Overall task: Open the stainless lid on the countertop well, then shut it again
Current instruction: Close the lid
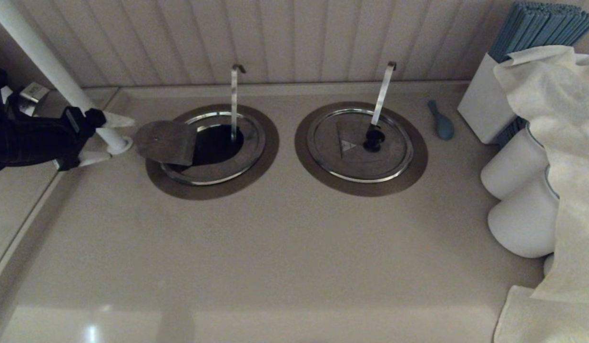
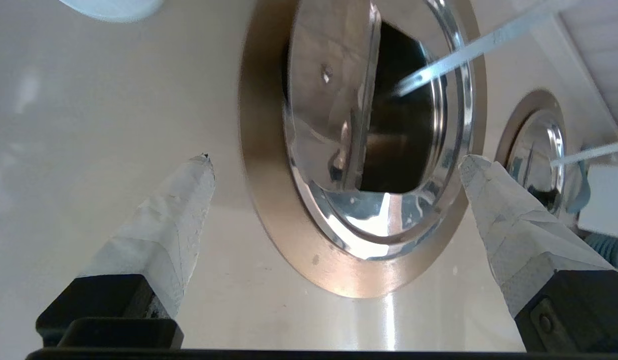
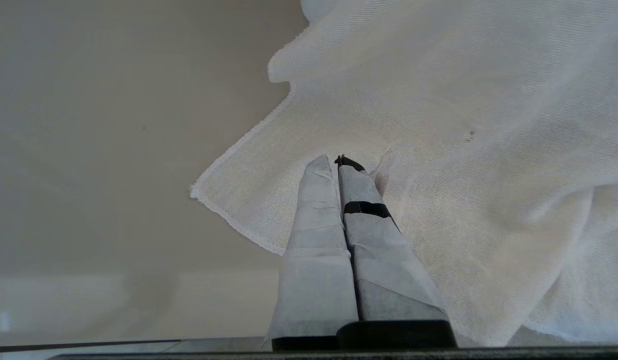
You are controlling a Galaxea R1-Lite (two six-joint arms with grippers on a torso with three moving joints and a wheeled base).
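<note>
Nearest the robot, the beige tabletop (image 1: 275,257) lies bare in front, and white cloth (image 1: 561,143) drapes over pale round containers (image 1: 523,224) at the right edge. The right end effector (image 3: 338,162) is parked over that cloth, fingers pressed together and holding nothing.

Further in, on the left, the left end effector (image 1: 114,139) hovers beside the countertop well (image 1: 212,147), fingers spread wide with nothing between them. The stainless lid (image 1: 167,142) has its folding flap raised and tilted toward that end effector, exposing the dark hole, while the rest of the disc sits in the collar ring. A thin hooked rod (image 1: 234,100) rises out of the opening. So the opening half looks done, and the closing remains: the flap must be lowered flat.

A white post (image 1: 61,81) stands just beside the left end effector and crowds its approach; the rod could catch the flap on the way down. To the right, well apart, the twin lid (image 1: 361,147) sits shut. Beyond it lie a small blue spoon (image 1: 441,121) and a white holder (image 1: 485,105) of blue straws against the panelled wall.
</note>
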